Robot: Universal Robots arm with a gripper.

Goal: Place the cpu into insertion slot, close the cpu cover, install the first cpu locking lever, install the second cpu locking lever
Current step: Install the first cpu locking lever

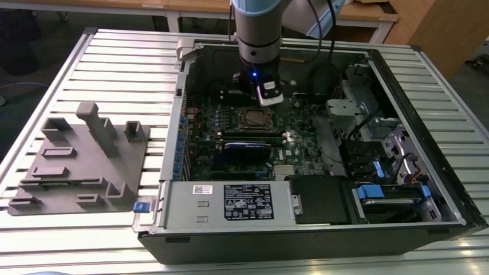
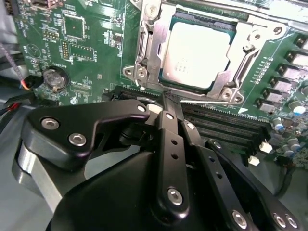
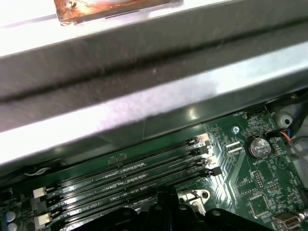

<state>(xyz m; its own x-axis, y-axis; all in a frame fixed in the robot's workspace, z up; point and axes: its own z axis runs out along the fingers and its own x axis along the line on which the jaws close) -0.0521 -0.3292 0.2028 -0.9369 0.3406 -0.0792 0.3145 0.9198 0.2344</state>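
Closed pincer [image 2: 165, 103] hovers near one cpu [image 2: 197, 53] beneath one cpu cover [image 2: 154, 48].

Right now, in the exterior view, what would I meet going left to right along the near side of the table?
Grey moulded fixture → small blue clip → labelled power supply box → blue drive latch.

Unreadable print on power supply label [image 1: 246, 201]

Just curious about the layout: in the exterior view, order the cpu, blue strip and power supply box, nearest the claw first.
1. cpu, close beside the claw.
2. blue strip, mid-board.
3. power supply box, lowest in the view.
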